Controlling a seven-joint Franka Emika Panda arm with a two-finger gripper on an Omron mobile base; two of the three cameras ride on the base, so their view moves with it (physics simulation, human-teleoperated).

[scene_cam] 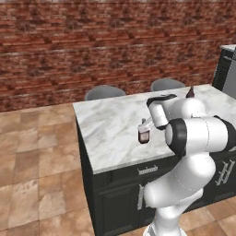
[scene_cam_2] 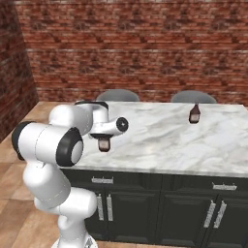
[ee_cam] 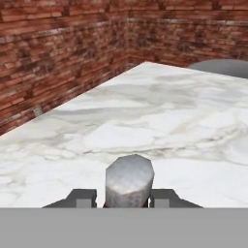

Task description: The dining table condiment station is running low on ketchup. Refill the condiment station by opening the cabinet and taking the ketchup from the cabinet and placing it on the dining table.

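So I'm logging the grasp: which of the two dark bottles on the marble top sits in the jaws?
The near-edge bottle, between the gripper jaws. The other bottle stands free near the far edge, by the grey chairs.

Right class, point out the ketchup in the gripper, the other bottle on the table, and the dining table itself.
ketchup (scene_cam_2: 103, 144), right base view, its body.
other bottle (scene_cam_2: 194, 114), right base view, its body.
dining table (scene_cam: 110, 124), left base view, bare marble top.
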